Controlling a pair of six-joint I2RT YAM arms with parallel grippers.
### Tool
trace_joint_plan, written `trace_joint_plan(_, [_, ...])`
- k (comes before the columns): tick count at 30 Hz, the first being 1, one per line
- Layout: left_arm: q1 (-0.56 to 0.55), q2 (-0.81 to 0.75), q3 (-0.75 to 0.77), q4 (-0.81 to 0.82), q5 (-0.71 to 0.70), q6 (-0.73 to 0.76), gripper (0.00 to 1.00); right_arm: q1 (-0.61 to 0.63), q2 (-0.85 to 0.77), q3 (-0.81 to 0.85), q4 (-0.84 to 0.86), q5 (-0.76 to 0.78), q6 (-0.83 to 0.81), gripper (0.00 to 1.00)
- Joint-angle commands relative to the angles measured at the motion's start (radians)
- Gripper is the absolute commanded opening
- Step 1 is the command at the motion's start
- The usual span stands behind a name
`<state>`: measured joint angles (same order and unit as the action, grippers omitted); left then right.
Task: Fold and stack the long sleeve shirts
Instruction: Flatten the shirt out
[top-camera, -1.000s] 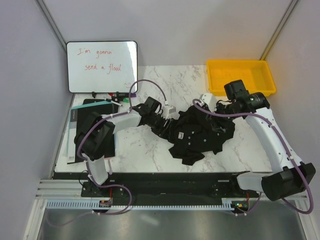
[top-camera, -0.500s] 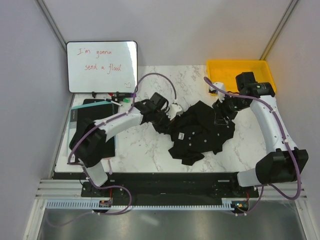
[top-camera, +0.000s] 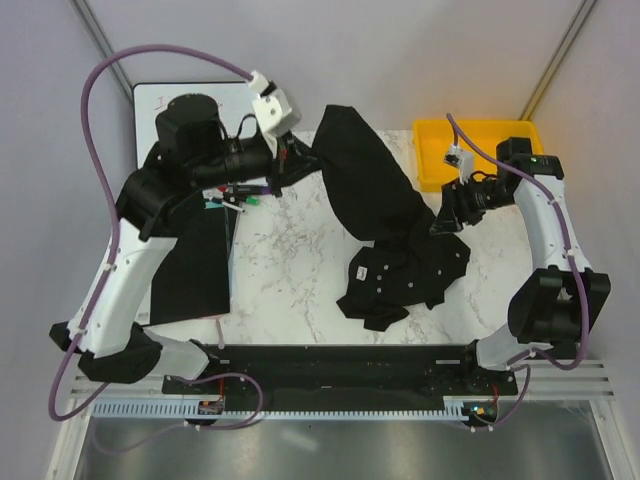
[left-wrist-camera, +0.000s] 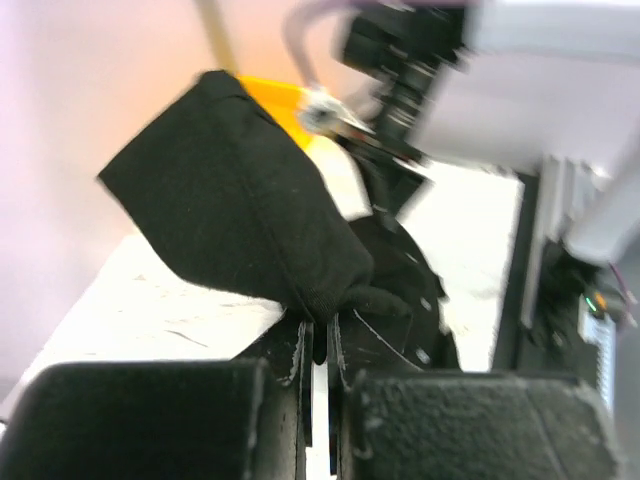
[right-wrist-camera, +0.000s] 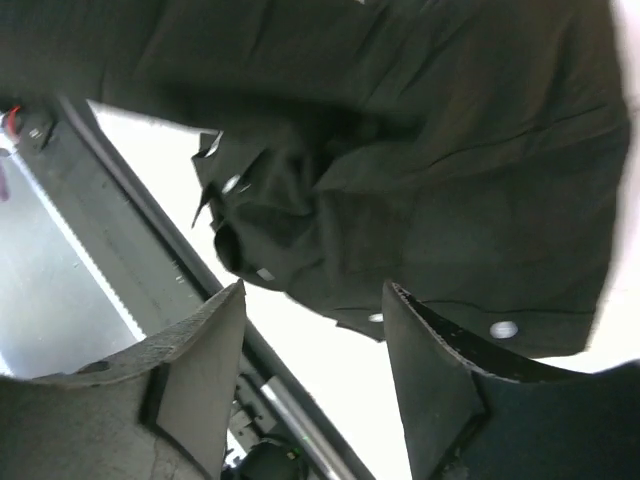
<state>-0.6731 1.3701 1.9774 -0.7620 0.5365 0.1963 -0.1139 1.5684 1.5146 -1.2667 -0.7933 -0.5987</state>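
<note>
Shirt (top-camera: 360, 170) now aloft beside yellow bin (top-camera: 480, 126); L gripper (left-wrist-camera: 318, 338) pinch on it seen in wrist cam and overhead; R gripper (right-wrist-camera: 315, 295) agape.

White marble worktop (top-camera: 290, 270) with grey veins, boxed in by plain pale walls (top-camera: 400, 50) at back and both sides. Slanted metal struts (top-camera: 100, 40) run down the two back corners. Black rail (top-camera: 350, 357) along the near edge, with a grey metal surface (top-camera: 350, 450) below it. Light is soft and even.

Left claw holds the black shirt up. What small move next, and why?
Probably bring the open right claw onto the bunched edge of the plain black long-sleeved cloth shirt and grip: the left claw, shut, lifts one end while the rest lies crumpled on the white marbled table.
</note>
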Motion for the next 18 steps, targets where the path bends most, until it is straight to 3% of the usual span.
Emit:
trace_joint_plan(1, [0.105,0.173,0.244,0.024,-0.023,-0.152,0.02,0.017,-0.088,-0.062,-0.011,-0.119,-0.041,0.67])
trace_joint_plan(3, [0.106,0.233,0.325,0.015,-0.02,-0.153,0.02,0.026,-0.149,-0.067,0.061,-0.144,0.051,0.77])
trace_joint_plan(6, [0.101,0.276,0.426,0.023,0.026,-0.178,0.02,0.071,-0.273,-0.073,0.349,-0.132,0.248,0.89])
trace_joint_plan(7, [0.093,0.28,0.446,0.029,0.022,-0.169,0.02,0.106,-0.303,-0.068,0.475,-0.109,0.281,0.91])
trace_joint_plan(10, [0.084,0.291,0.452,0.061,-0.007,-0.182,0.02,0.239,-0.346,-0.013,0.614,-0.09,0.385,0.98])
trace_joint_plan(13, [0.083,0.297,0.449,0.116,-0.03,-0.233,0.02,0.406,-0.346,0.003,0.738,0.04,0.501,0.98])
trace_joint_plan(14, [0.083,0.299,0.449,0.16,-0.042,-0.244,0.02,0.442,-0.358,-0.061,0.8,0.172,0.561,0.98])
trace_joint_plan(16, [0.083,0.299,0.451,0.2,-0.091,-0.27,0.02,0.517,-0.404,-0.155,0.992,0.273,0.652,0.98])
trace_joint_plan(18, [0.083,0.302,0.449,0.243,-0.121,-0.285,0.02,0.584,-0.424,-0.261,1.084,0.411,0.648,0.98])
